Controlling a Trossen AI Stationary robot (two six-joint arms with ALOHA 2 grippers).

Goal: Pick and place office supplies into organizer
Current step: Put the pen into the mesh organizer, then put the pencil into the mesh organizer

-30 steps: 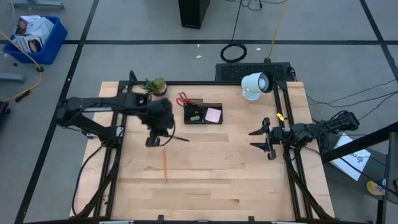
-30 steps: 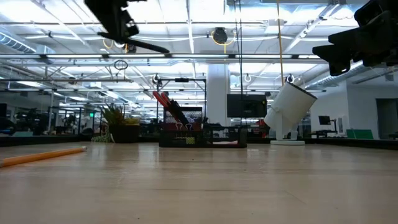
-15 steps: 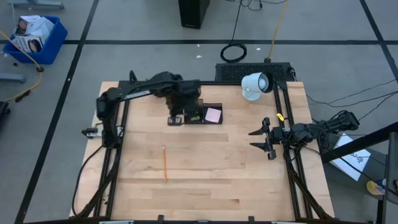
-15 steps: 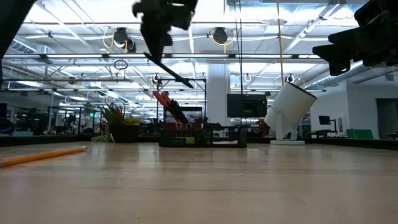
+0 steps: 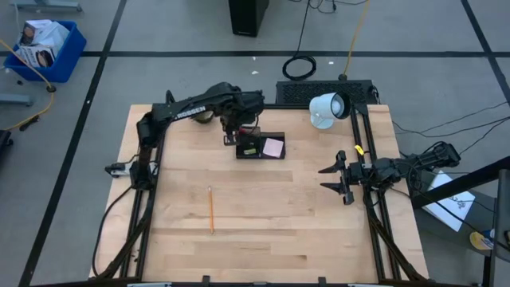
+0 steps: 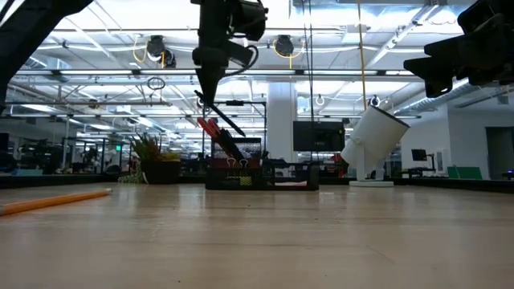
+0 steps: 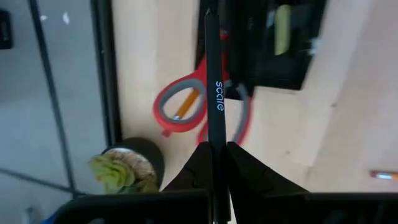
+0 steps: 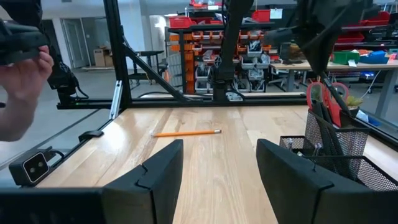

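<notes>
My left gripper (image 5: 233, 134) (image 6: 209, 84) is shut on a black pen (image 7: 217, 93) printed "scale" and points down above the black mesh organizer (image 5: 260, 146) (image 6: 259, 172) at its taller cup end. Red-handled scissors (image 7: 181, 106) (image 6: 210, 128) stand in the cup with their handles up. A pink sticky-note pad (image 5: 273, 147) lies in the lower tray, and a yellow piece (image 7: 283, 28) shows there too. An orange pencil (image 5: 211, 209) (image 6: 56, 201) lies flat on the table. My right gripper (image 5: 330, 179) (image 8: 217, 168) waits open at the table's right side. My left gripper pinches the black pen's rear part (image 7: 217, 152) between its two fingers. The fingers lie along the pen and come from above, pointing down. The pen sticks out past the fingertips, lifted clear, its tip (image 7: 208, 14) over the organizer's cup end.
A small potted plant (image 7: 127, 171) (image 6: 152, 160) stands just left of the organizer at the far edge. A white round lamp-like device (image 5: 327, 108) (image 6: 373, 144) sits at the far right. A person's hand (image 8: 22, 68) shows beyond the table.
My left gripper has carried the pen from left of the table's middle toward the far edge and to the right, ending over the organizer. It has tipped from holding the pen near level to pointing it down. The pencil has stayed put.
</notes>
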